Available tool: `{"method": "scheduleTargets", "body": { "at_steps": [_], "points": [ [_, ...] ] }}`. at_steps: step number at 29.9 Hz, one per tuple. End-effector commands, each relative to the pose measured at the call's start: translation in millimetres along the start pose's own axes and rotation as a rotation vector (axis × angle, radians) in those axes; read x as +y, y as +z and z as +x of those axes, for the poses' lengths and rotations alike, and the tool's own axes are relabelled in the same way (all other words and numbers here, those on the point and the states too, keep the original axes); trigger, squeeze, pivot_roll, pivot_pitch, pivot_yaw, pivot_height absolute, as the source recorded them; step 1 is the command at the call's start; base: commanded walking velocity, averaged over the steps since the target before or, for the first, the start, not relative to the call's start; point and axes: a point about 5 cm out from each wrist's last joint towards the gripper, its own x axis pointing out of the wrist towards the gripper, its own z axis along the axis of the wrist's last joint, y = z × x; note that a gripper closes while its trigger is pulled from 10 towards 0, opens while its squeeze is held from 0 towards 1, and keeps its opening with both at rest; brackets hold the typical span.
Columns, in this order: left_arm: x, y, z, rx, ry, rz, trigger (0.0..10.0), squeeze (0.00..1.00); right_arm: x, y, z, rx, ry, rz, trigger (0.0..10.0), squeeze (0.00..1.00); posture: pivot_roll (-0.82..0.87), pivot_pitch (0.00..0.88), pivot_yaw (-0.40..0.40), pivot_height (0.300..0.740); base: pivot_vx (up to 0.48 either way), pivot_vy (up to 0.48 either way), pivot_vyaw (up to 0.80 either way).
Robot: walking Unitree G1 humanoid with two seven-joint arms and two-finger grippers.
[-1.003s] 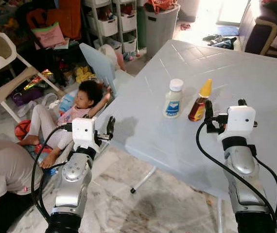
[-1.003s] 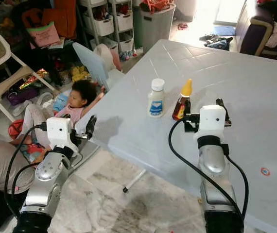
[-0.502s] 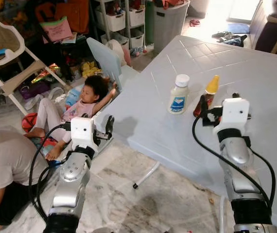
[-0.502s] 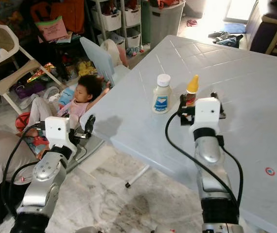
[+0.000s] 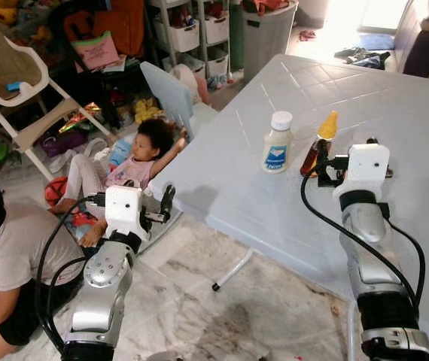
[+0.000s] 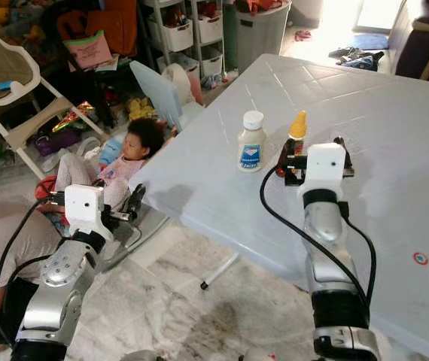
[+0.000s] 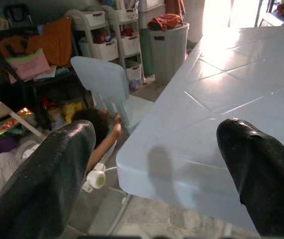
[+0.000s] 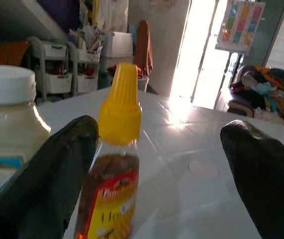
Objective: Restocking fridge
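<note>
We observe a pale blue plastic desk (image 5: pixel 395 98) with a tiled-pattern top. Standing on it, side by side and just apart, are a cream-coloured plastic jar with a white screw cap and blue label (image 5: pixel 277 143) and a small brown sauce bottle with a yellow cone-shaped cap (image 5: pixel 317 147). The jar is to the left of the bottle as we look from the head cameras.

Our right gripper (image 8: pixel 157 169) hovers over the desk, just in front and to the right of the brown bottle. Its black fingers (image 8: pixel 42 184) are spread wide. In the right wrist view the bottle stands close against the inner side of one finger, and we cannot tell whether they touch; the other finger is well apart from it. Nothing is held.

Our left gripper (image 7: pixel 154 179) is off the desk, near its corner and over the marbled floor (image 5: pixel 199 301). Its fingers (image 7: pixel 37 189) are likewise spread and hold nothing.

On the floor beyond the desk corner a small child in pink clothing (image 5: pixel 128 162) reclines against a pale blue plastic child's chair (image 5: pixel 171 92). A second person in a grey shirt (image 5: pixel 15 256) sits at the lower left. Behind them we note a white plastic chair (image 5: pixel 19 90), white drawer units (image 5: pixel 192 34) and a grey bin (image 5: pixel 263 34).
</note>
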Motion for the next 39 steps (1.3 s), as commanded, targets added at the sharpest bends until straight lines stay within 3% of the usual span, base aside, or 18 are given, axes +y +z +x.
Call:
{"method": "scheduleTargets", "body": {
  "at_steps": [1, 11, 22, 23, 24, 25, 39],
  "points": [
    [3.8, 0.8, -2.3, 0.01, 0.002, 0.013, 10.0, 0.0, 2.5, 3.6, 5.4, -0.016, 0.004, -0.004, 10.0, 0.0, 0.02, 0.0, 0.1, 0.74, 0.0, 0.0, 0.0],
    [7.3, 2.2, -10.0, 0.035, 0.003, 0.03, 10.0, 0.0, 15.8, 3.8, 18.0, -0.015, 0.019, 0.002, 10.0, 0.0, 0.05, 0.0, 0.12, 0.74, 0.0, 0.0, 0.0],
    [13.8, 7.5, -15.0, 0.047, 0.013, 0.056, 10.0, 0.0, 17.5, 3.6, 35.9, 0.0, 0.034, -0.015, 10.0, 0.0, 0.08, 0.032, 0.124, 0.74, 0.0, 0.0, 0.0],
    [13.9, 7.6, -16.2, 0.05, 0.013, 0.057, 10.0, 0.0, 17.8, 3.5, 37.7, 0.002, 0.039, -0.013, 5.5, 0.0, 0.09, 0.038, 0.123, 0.74, 0.0, 0.0, 0.0],
    [13.6, 7.6, -17.2, 0.052, 0.012, 0.057, 10.0, 0.0, 17.8, 3.5, 38.7, 0.003, 0.04, -0.013, 4.6, 0.0, 0.09, 0.04, 0.123, 0.74, 0.0, 0.0, 0.0],
    [13.0, 7.2, -19.8, 0.057, 0.006, 0.062, 10.0, 0.0, 17.2, 4.3, 40.6, 0.0, 0.041, -0.013, 0.0, 0.0, 0.09, 0.04, 0.123, 0.74, 0.0, 0.0, 0.0],
    [16.7, 8.1, -20.5, 0.07, 0.012, 0.072, 10.0, 0.0, 13.7, 11.4, 49.6, -0.037, 0.036, -0.027, 0.0, 0.0, 0.09, 0.042, 0.124, 0.74, 0.0, 0.0, 0.0]
  ]
}}
